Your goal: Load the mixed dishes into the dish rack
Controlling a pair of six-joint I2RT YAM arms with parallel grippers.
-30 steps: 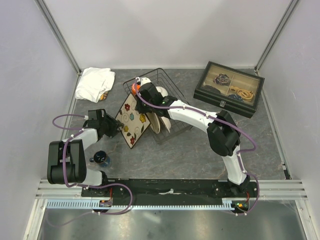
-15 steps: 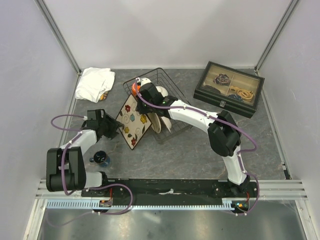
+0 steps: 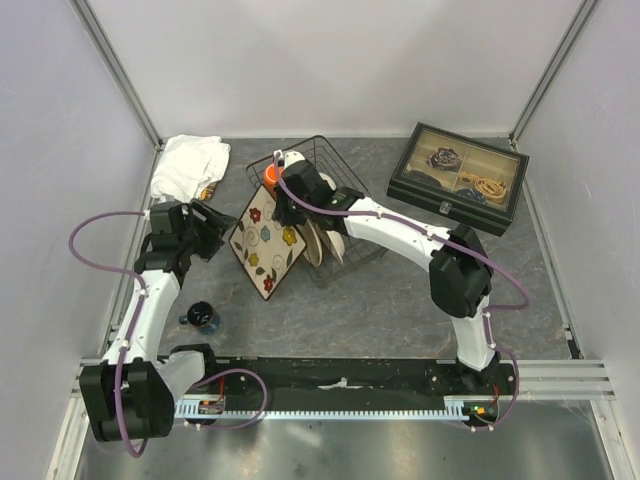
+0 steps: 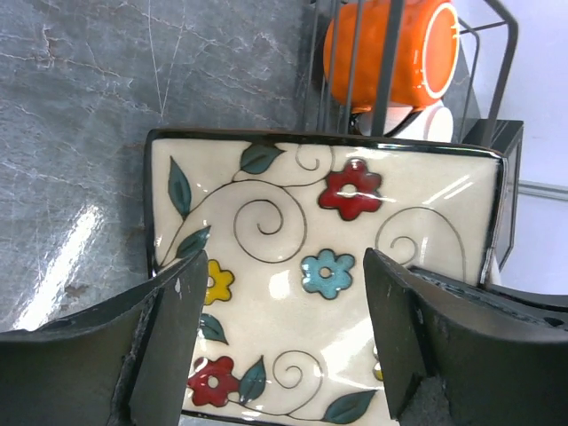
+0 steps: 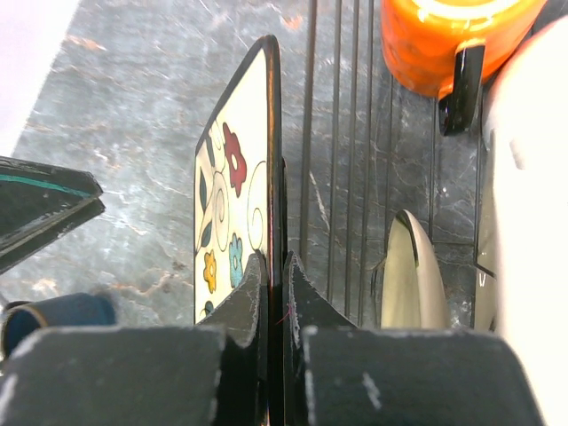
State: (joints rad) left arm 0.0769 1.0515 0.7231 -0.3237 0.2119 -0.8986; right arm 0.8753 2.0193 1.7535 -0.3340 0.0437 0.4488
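I read the right gripper as clamped on the rim of the square flower plate. The plate stands on edge just outside the 9 o'clock wall of the dish rack. The left gripper faces the plate with its jaws spread wide. The orange mug sits at the rack's 11 o'clock corner.

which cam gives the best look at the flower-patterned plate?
Left wrist: the flower-patterned plate fills the frame face-on, with pattern and rim sharp. Right wrist sees it edge-on, pinched in the right gripper. Top external shows it small and tilted beside the dish rack.
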